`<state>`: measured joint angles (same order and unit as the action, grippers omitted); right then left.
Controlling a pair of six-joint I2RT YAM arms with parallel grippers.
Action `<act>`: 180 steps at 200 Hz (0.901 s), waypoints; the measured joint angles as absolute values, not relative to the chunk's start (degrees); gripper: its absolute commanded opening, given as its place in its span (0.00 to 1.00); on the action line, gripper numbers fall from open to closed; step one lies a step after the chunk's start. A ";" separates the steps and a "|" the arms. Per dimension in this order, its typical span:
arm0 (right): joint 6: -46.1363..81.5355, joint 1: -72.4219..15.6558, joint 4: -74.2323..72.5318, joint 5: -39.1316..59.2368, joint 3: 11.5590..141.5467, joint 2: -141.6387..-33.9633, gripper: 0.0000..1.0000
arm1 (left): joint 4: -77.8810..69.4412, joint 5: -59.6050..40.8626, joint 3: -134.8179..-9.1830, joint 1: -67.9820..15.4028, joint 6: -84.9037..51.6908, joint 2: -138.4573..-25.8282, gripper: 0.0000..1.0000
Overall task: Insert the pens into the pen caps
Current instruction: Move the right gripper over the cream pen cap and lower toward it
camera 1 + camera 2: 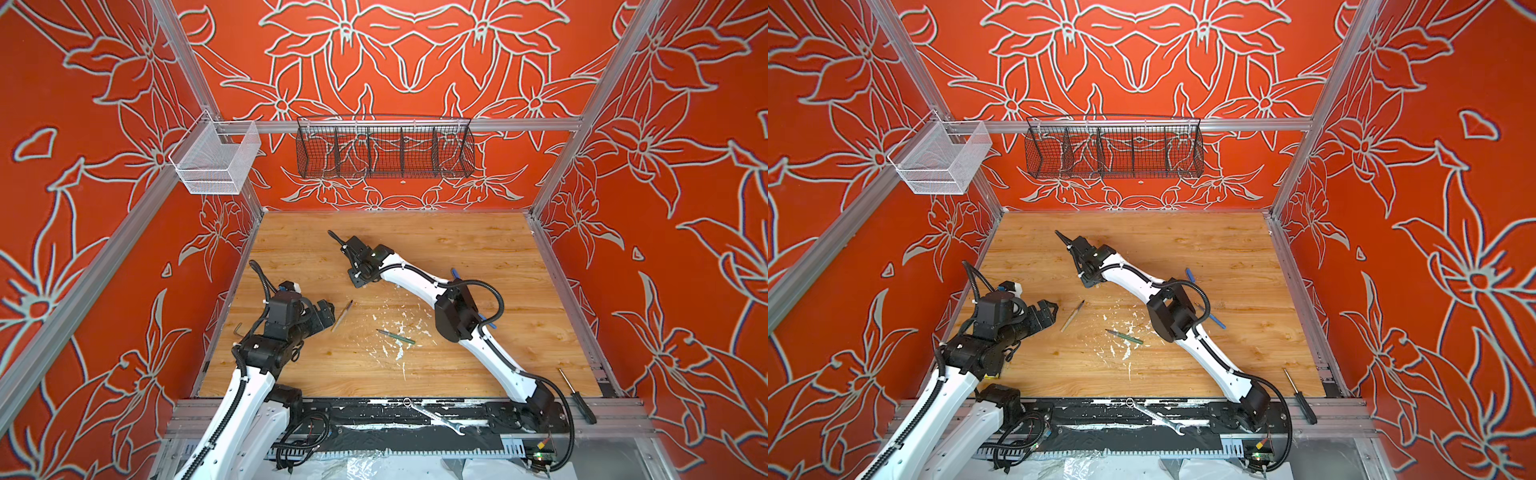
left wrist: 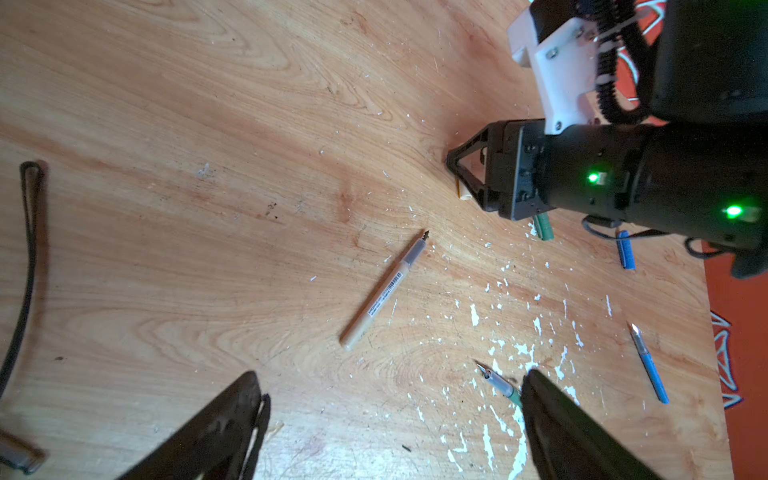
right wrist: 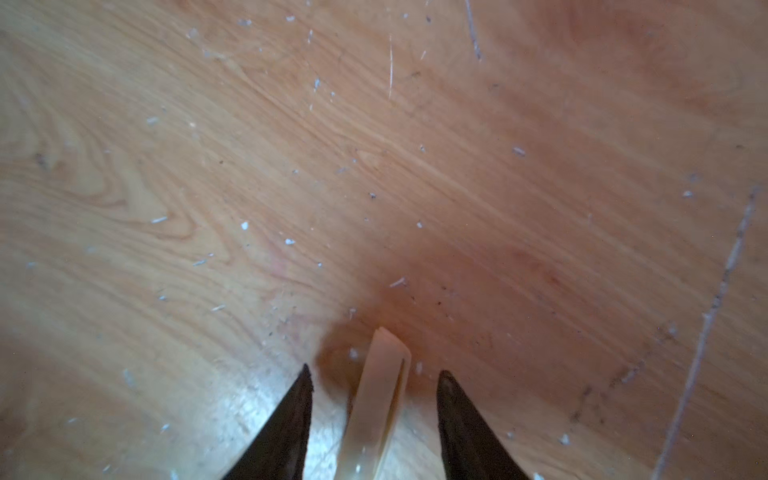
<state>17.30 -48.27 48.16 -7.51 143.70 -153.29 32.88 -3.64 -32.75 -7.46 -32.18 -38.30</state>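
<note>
**Surface** [image 1: 457,245]: glossy wood-grain laminate, finely scratched, with white flakes [image 1: 395,320] scattered about the middle.

**Left tool** [image 2: 392,374]: released. Two dark wedge-shaped fingers are spread wide with nothing between them. It is held low over the left part of the surface.

**Right tool** [image 3: 374,376]: positioned over the far middle of the surface. Its tapered black fingers are set astride the beige cap [image 3: 376,415], a short, pale, smooth tube with a slit along one side. A gap is seen on each side of the cap, so it is not clamped. The cap's tilt cannot be told.

**Pens**
- The beige pen [image 2: 384,291] is a slim matte stick with a printed label, a grey grip section and a dark point. It lies loose just beside the left tool.
- The green pen [image 1: 395,336] lies among the flakes at mid-surface.
- The blue pen [image 2: 650,365] lies on the right part of the surface, partly covered by the right arm in both top views.

**Other caps**: the green cap [image 2: 543,226] and blue cap [image 2: 625,249] are stubby tubes, lying near each other but apart, under the right arm.

**Other items**
- A bent dark hex key [image 1: 237,330] lies at the left edge.
- A silver wrench [image 1: 434,417] lies on the black front rail.
- A black-handled screwdriver [image 1: 575,397] lies at the front right corner.
</note>
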 measured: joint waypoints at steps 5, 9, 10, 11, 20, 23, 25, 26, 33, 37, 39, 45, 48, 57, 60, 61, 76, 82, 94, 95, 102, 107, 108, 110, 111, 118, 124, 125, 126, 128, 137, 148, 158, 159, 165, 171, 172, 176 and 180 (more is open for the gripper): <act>17.39 -48.27 47.77 -7.53 144.00 -153.45 0.50 | 32.86 -3.62 -32.75 -7.46 -32.16 -38.30 0.97; 17.47 -48.27 47.62 -7.55 144.14 -153.47 0.50 | 32.86 -3.62 -32.75 -7.46 -32.16 -38.30 0.97; 17.45 -48.27 47.59 -7.55 144.22 -153.47 0.50 | 32.86 -3.62 -32.75 -7.46 -32.14 -38.30 0.97; 17.45 -48.27 47.62 -7.55 144.27 -153.49 0.50 | 32.86 -3.62 -32.75 -7.46 -32.14 -38.30 0.97; 17.47 -48.27 47.40 -7.62 144.55 -153.56 0.50 | 32.86 -3.60 -32.75 -7.46 -32.12 -38.30 0.97; 17.47 -48.27 47.33 -7.62 144.59 -153.56 0.50 | 32.86 -3.60 -32.75 -7.46 -32.10 -38.30 0.97; 17.47 -48.27 47.31 -7.64 144.62 -153.58 0.50 | 32.88 -3.62 -32.75 -7.46 -32.08 -38.30 0.97; 17.47 -48.27 47.27 -7.66 144.62 -153.60 0.50 | 32.88 -3.60 -32.75 -7.46 -32.08 -38.30 0.97; 17.47 -48.25 47.27 -7.73 144.64 -153.64 0.50 | 32.86 -3.60 -32.75 -7.46 -32.03 -38.30 0.97; 17.47 -48.25 47.29 -7.73 144.64 -153.69 0.50 | 32.86 -3.60 -32.75 -7.46 -31.99 -38.28 0.97; 17.47 -48.25 47.29 -7.73 144.64 -153.75 0.50 | 32.86 -3.60 -32.75 -7.46 -31.99 -38.28 0.97; 17.47 -48.25 47.27 -7.75 144.64 -153.88 0.49 | 32.86 -3.60 -32.75 -7.46 -31.97 -38.28 0.97; 17.45 -48.25 47.27 -7.75 144.64 -153.95 0.48 | 32.86 -3.60 -32.75 -7.46 -31.97 -38.28 0.97; 17.47 -48.25 47.11 -7.75 144.64 -154.08 0.44 | 32.88 -3.57 -32.75 -7.46 -31.97 -38.28 0.97; 17.61 -48.25 47.09 -7.75 144.64 -154.08 0.42 | 32.86 -3.57 -32.75 -7.46 -31.94 -38.28 0.97; 17.54 -48.25 47.09 -7.75 144.64 -154.08 0.42 | 32.86 -3.57 -32.75 -7.46 -31.94 -38.28 0.97; 17.50 -48.25 47.05 -7.60 144.62 -154.08 0.38 | 32.88 -3.57 -32.75 -7.46 -31.94 -38.26 0.97; 17.65 -48.25 47.05 -7.53 144.55 -154.08 0.36 | 32.88 -3.57 -32.75 -7.46 -31.94 -38.26 0.97; 17.76 -48.25 46.54 -7.40 143.98 -153.91 0.31 | 32.91 -3.57 -32.75 -7.46 -31.94 -38.26 0.97; 17.63 -48.27 46.37 -7.40 143.76 -153.80 0.31 | 32.88 -3.57 -32.75 -7.46 -31.94 -38.26 0.97; 17.76 -48.27 45.89 -7.31 142.93 -153.45 0.28 | 32.91 -3.55 -32.75 -7.46 -31.94 -38.26 0.97; 17.89 -48.27 45.39 -7.20 142.10 -153.01 0.27 | 32.91 -3.55 -32.75 -7.46 -31.94 -38.26 0.97; 17.85 -48.27 45.28 -7.20 141.73 -152.79 0.26 | 32.91 -3.55 -32.75 -7.46 -31.94 -38.24 0.97; 17.67 -48.27 45.06 -7.20 141.38 -152.62 0.26 | 32.91 -3.55 -32.75 -7.46 -31.94 -38.24 0.97; 17.80 -48.27 44.93 -7.18 141.05 -152.46 0.26 | 32.91 -3.55 -32.75 -7.46 -31.94 -38.24 0.97; 17.82 -48.27 44.56 -7.09 139.65 -151.68 0.23 | 32.91 -3.55 -32.75 -7.46 -31.94 -38.24 0.97; 17.72 -48.27 44.36 -7.05 138.45 -150.95 0.20 | 32.93 -3.55 -32.75 -7.46 -31.94 -38.24 0.97; 17.89 -48.27 44.27 -7.03 138.10 -150.78 0.20 | 32.93 -3.55 -32.75 -7.46 -31.94 -38.24 0.97; 17.96 -48.27 44.25 -7.03 137.93 -150.65 0.20 | 32.93 -3.55 -32.75 -7.46 -31.94 -38.24 0.97; 18.00 -48.27 44.23 -7.01 137.56 -150.43 0.19 | 32.93 -3.55 -32.75 -7.46 -31.94 -38.24 0.97; 17.85 -48.27 44.16 -7.03 135.76 -149.36 0.15 | 32.93 -3.55 -32.75 -7.46 -31.92 -38.22 0.97; 17.98 -48.27 43.97 -7.05 133.53 -148.00 0.12 | 32.93 -3.55 -32.75 -7.46 -31.92 -38.17 0.97; 17.80 -48.27 43.03 -7.33 131.55 -146.50 0.09 | 32.93 -3.53 -32.75 -7.46 -31.92 -38.13 0.97; 17.82 -48.27 42.94 -7.35 131.35 -146.23 0.09 | 32.93 -3.53 -32.75 -7.46 -31.92 -38.13 0.97; 17.76 -48.27 43.03 -7.07 130.23 -145.18 0.07 | 32.93 -3.53 -32.75 -7.46 -31.90 -38.11 0.97; 17.72 -48.27 43.09 -7.07 129.19 -144.42 0.07 | 32.93 -3.55 -32.75 -7.46 -31.90 -38.09 0.97; 17.72 -48.27 43.09 -7.09 128.88 -144.18 0.07 | 32.95 -3.53 -32.75 -7.46 -31.90 -38.09 0.97; 17.67 -48.27 43.20 -7.03 128.22 -143.85 0.07 | 32.93 -3.55 -32.75 -7.46 -31.90 -38.09 0.97; 17.69 -48.27 43.35 -7.03 127.39 -143.37 0.07 | 32.95 -3.53 -32.75 -7.46 -31.88 -38.09 0.97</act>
<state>17.69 -48.27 43.35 -7.03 127.39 -143.37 32.95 -3.53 -32.75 -7.46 -31.88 -38.09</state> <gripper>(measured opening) 0.154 0.971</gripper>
